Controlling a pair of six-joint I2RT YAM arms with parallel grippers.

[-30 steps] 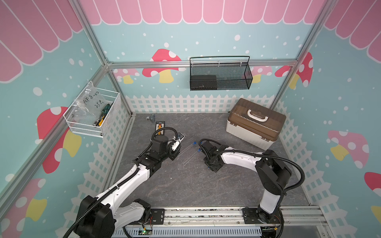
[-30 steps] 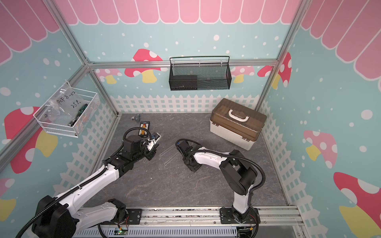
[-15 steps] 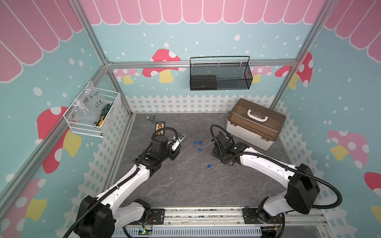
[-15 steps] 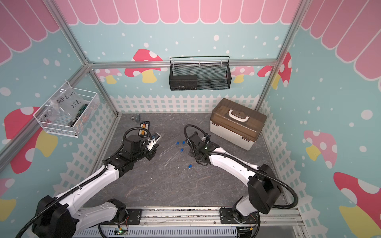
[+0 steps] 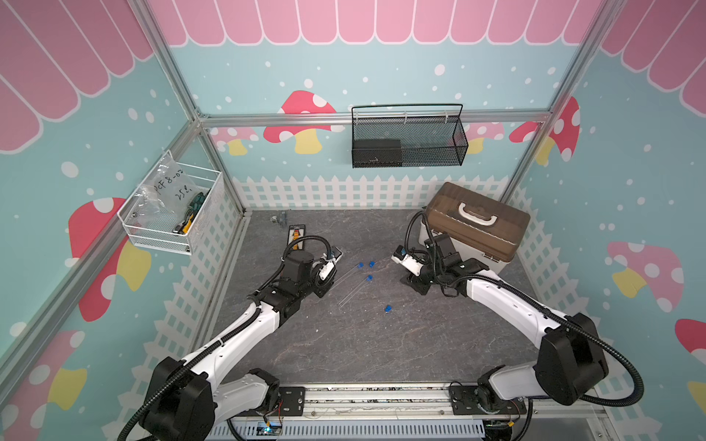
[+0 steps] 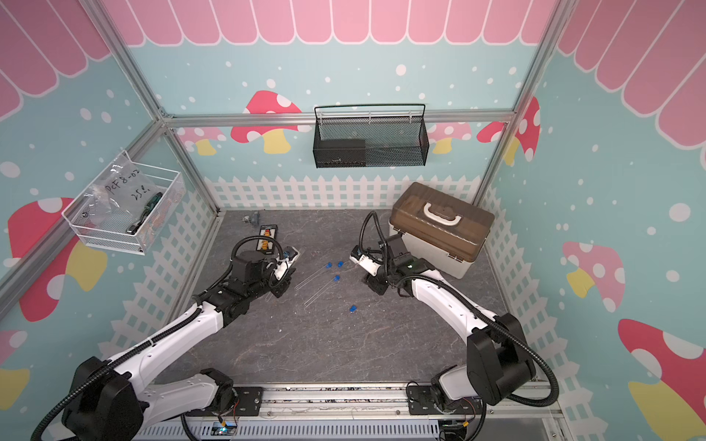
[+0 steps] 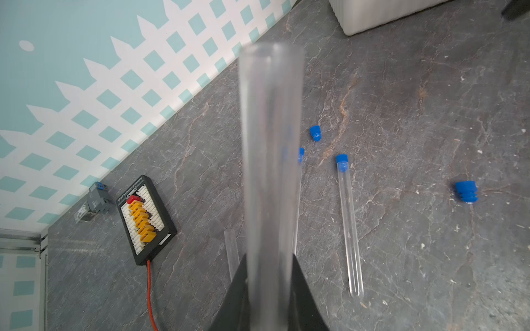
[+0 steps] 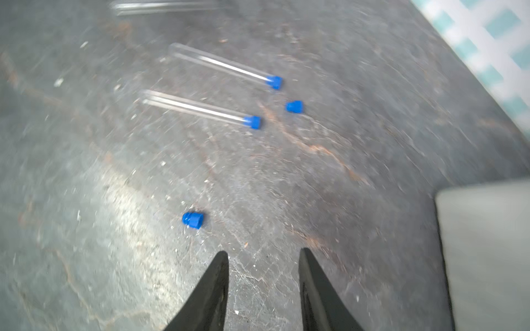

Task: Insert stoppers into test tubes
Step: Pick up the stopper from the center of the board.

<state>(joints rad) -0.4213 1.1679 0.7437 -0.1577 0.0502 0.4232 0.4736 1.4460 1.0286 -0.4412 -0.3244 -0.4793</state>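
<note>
clamped tight in the left fingers [image 7: 301,289]: a bare tube [image 7: 271,149], far end uncapped, left of centre over the surface [image 5: 344,351]. lying mid-surface, side by side: two tubes [image 8: 198,108], each plugged with a blue stopper [image 8: 253,122]. loose: one stopper [image 8: 294,106] just beside those plugged ends, a second stopper [image 8: 192,220] nearer the front edge. right fingers [image 8: 311,275] parted, empty, near the toolbox [image 5: 473,229] in the back right corner. fourth tube [image 7: 231,252] flat by the left fingers.

Held test tube [image 7: 271,172]: out of focus, base clamped out of sight inside left gripper [image 7: 269,258].
Stoppered tube behind [image 7: 298,195]: largely masked by it.
Far tube [image 8: 160,6]: cropped at frame edge, motion-smeared.
Tubes on floor [image 5: 353,292]: faint slivers, centre frame.
</note>
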